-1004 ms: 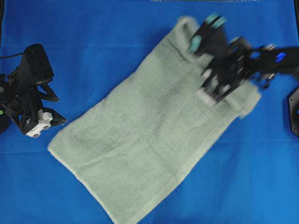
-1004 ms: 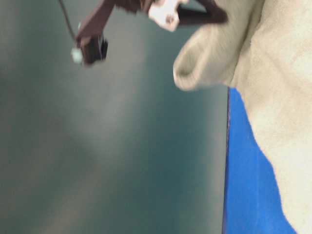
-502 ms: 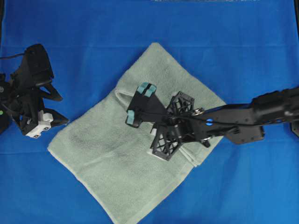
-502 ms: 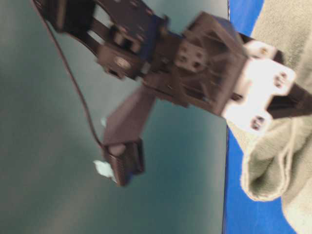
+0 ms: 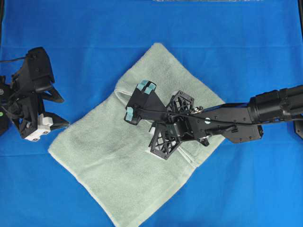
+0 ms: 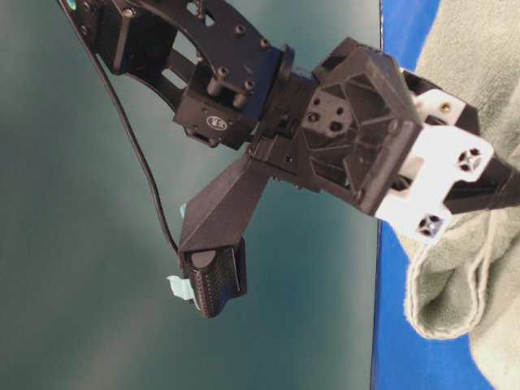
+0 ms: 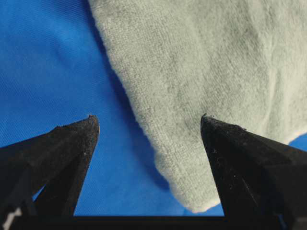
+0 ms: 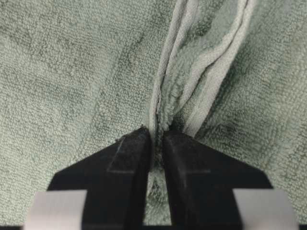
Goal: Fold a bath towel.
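The pale sage-green bath towel [image 5: 109, 156] lies slantwise on the blue cloth, its upper right part folded over onto its middle. My right gripper [image 5: 155, 150] reaches in from the right and sits low on the folded layer. In the right wrist view its jaws [image 8: 157, 134] stand close together, pinching a ridge of towel [image 8: 72, 72] with lighter hems. In the table-level view a folded loop of towel [image 6: 443, 301] hangs below that gripper. My left gripper [image 5: 59, 111] rests open at the left; in its wrist view [image 7: 148, 122] the towel's corner [image 7: 201, 96] lies between the wide-apart fingers, untouched.
The blue cloth [image 5: 227, 38] covers the whole table around the towel. The right arm [image 5: 270, 106] stretches across the right half of the overhead view. A black base piece [image 5: 298, 127] sits at the right edge.
My right gripper carried the middle of the towel's upper right edge down and left onto the towel's middle, laying a fold. The left arm has stayed put.
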Motion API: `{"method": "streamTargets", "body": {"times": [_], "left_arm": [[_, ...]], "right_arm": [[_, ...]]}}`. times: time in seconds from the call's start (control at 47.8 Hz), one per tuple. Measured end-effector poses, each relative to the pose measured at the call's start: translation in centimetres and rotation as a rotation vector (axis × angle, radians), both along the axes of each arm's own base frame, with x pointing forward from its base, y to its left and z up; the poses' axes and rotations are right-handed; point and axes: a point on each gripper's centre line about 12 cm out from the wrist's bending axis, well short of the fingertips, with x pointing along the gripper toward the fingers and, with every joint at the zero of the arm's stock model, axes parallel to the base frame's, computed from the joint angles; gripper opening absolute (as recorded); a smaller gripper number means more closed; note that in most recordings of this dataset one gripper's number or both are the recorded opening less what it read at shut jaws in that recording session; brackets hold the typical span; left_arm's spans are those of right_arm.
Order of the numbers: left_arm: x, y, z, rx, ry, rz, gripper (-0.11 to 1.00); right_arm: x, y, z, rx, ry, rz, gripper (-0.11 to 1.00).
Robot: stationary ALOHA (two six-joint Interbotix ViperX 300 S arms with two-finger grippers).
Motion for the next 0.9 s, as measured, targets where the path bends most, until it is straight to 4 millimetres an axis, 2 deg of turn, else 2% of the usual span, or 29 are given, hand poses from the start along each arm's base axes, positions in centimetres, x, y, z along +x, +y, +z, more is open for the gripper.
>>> {"method": "streamTargets", "body": {"times": [0.105, 0.167, 0.251, 0.355, 0.481, 0.544, 0.711, 0.899], "left_arm": [[0.1, -0.3, 0.0, 0.024, -0.011, -0.036, 0.81], [0.2, -0.5, 0.2, 0.047, -0.031, -0.07, 0.81], [0.4, -1.1, 0.5, 0.098, -0.069, -0.147, 0.81], [0.6, -2.4, 1.0, 0.212, -0.128, -0.303, 0.81], [0.7, -4.6, 1.9, 0.391, -0.228, -0.534, 0.81], [0.7, -5.7, 2.3, 0.489, -0.275, -0.653, 0.81], [0.3, -8.8, 2.9, 0.618, -0.39, -0.861, 0.79], [0.6, -10.4, 3.0, 0.615, -0.432, -0.907, 0.79]], "right_arm": [[-0.1, 0.0, 0.0, -0.008, 0.01, -0.001, 0.59], [-0.3, -0.2, 0.2, -0.022, 0.018, 0.0, 0.69], [-0.5, -0.4, 1.7, -0.041, -0.003, 0.006, 0.66], [-1.1, -0.3, 5.2, -0.058, -0.072, 0.026, 0.66], [-2.8, -0.2, 8.5, -0.075, -0.143, 0.051, 0.66], [-3.9, -0.4, 9.4, -0.08, -0.163, 0.05, 0.66], [-6.6, -1.9, 9.6, -0.096, -0.16, 0.029, 0.66], [-8.5, -3.3, 9.6, -0.102, -0.158, 0.0, 0.66]]}}
